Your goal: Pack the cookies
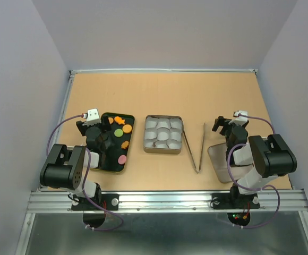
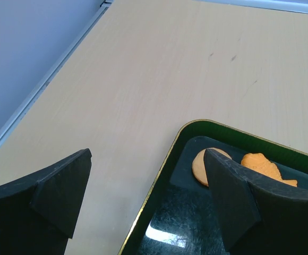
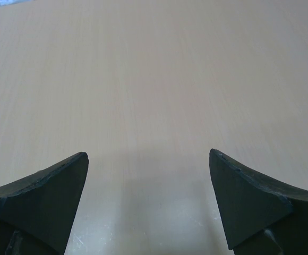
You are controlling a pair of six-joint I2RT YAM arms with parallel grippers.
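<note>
Orange cookies (image 1: pixel 127 128) grouped on dark tray (image 2: pixel 170 223) | left fingers (image 2: pixel 63 186) spread, empty — at rest above tray edge | right fingers (image 3: pixel 48 191) spread, empty, over counter (image 3: pixel 154 79)

Bench (image 1: pixel 164 95): pale wood-grain top, smooth, matt.
Tray (image 2: pixel 170 223): dark, glossy, mirror-like floor; gold-toned rim.
Cookies (image 2: pixel 260 164): matt, dry-looking faces.
Tin (image 1: pixel 163 152): dull grey metal.
Cups (image 1: pixel 163 133): white paper, matt.
Tongs (image 1: pixel 191 151): bare metal.
Left pincer fingers (image 2: pixel 58 191): black plastic, matt, faintly grainy.
</note>
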